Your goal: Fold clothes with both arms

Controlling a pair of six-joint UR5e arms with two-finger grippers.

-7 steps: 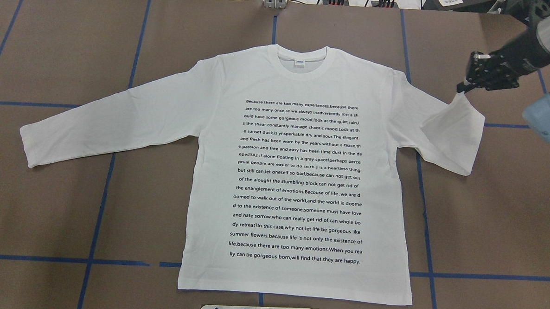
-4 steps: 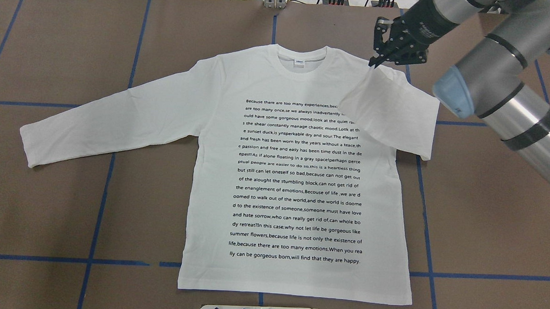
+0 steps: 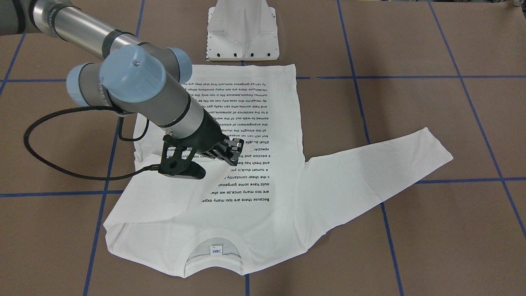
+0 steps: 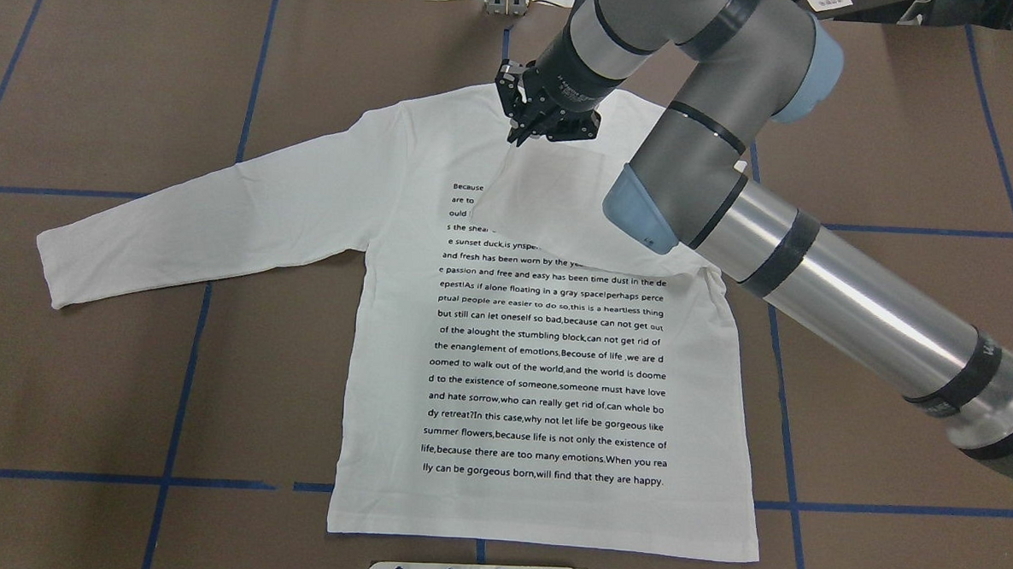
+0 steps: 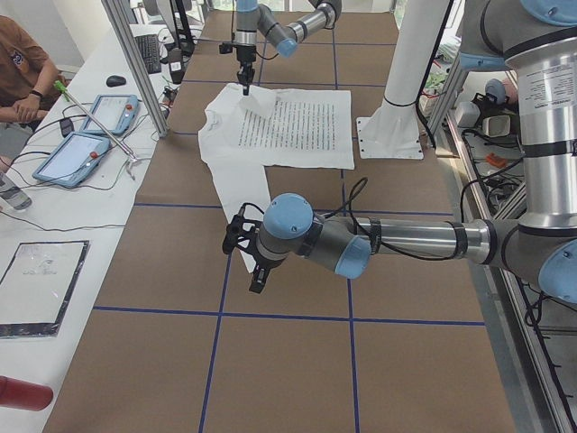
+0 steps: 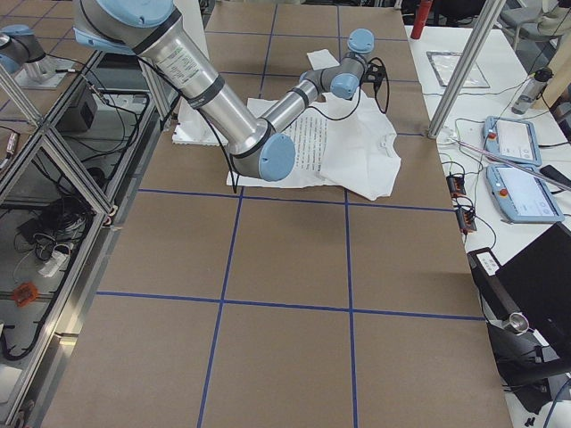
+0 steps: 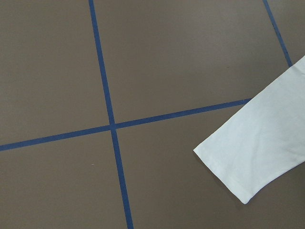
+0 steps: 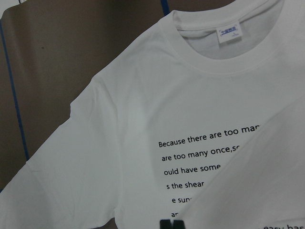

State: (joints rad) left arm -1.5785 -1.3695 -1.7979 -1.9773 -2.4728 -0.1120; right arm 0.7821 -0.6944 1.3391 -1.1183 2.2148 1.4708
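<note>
Above T-shirt [image 4: 545,380] chest: right arm [image 4: 815,272] outstretched (sleeve [image 4: 553,201] pinched).

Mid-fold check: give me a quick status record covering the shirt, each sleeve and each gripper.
shirt: white T-shirt flat on the table, text side up
right sleeve: drawn across the chest, covering part of the upper text lines
right gripper: shut on the right sleeve's end, near the collar
left sleeve: spread out flat, not folded
left gripper: near the left cuff; open
</note>
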